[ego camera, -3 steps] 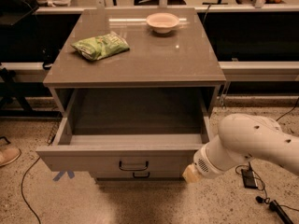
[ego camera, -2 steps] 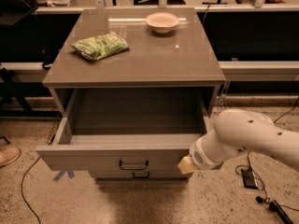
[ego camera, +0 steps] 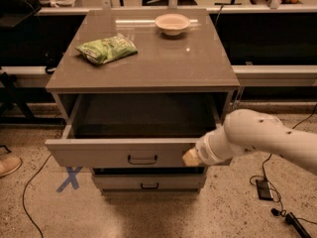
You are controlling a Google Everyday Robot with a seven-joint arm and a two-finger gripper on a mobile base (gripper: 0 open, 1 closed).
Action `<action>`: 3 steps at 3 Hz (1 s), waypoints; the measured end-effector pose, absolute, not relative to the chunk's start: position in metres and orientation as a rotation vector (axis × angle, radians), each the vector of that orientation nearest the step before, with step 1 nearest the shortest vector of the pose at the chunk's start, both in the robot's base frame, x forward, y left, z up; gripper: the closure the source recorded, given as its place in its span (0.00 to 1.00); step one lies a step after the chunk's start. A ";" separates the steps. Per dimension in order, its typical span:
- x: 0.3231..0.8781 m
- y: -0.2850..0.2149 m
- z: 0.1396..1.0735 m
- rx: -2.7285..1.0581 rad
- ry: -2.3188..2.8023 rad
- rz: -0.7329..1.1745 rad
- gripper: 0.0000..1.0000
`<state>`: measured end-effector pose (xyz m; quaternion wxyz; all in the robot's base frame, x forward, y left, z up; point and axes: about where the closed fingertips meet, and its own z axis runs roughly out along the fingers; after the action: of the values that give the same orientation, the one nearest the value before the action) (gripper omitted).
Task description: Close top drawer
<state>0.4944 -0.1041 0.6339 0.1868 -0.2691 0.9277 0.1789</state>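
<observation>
The top drawer (ego camera: 114, 152) is a wide grey box drawer, pulled out from the cabinet and empty inside. Its flat front panel carries a small dark bar handle (ego camera: 142, 159) at centre. My gripper (ego camera: 190, 157) is at the right end of the front panel, up against it; the white arm (ego camera: 257, 138) reaches in from the right and covers the panel's right corner.
The grey cabinet top (ego camera: 148, 58) holds a green snack bag (ego camera: 106, 48) and a white bowl (ego camera: 172, 23). A lower drawer (ego camera: 148, 182) sits shut beneath. Cables and a power adapter (ego camera: 263, 188) lie on the floor at right. A blue X mark (ego camera: 69, 177) is on the floor at left.
My arm has moved in toward the cabinet, bringing the gripper from beside the drawer's right corner onto the front panel. The drawer looks a little less far out.
</observation>
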 end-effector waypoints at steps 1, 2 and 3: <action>0.527 -0.093 0.640 -0.717 2.534 0.517 1.00; 0.584 -0.073 0.654 -0.665 2.419 0.533 1.00; 0.612 -0.061 0.664 -0.649 2.359 0.541 1.00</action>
<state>0.6123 -0.0609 0.6639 0.3127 -0.2462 0.8942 0.2051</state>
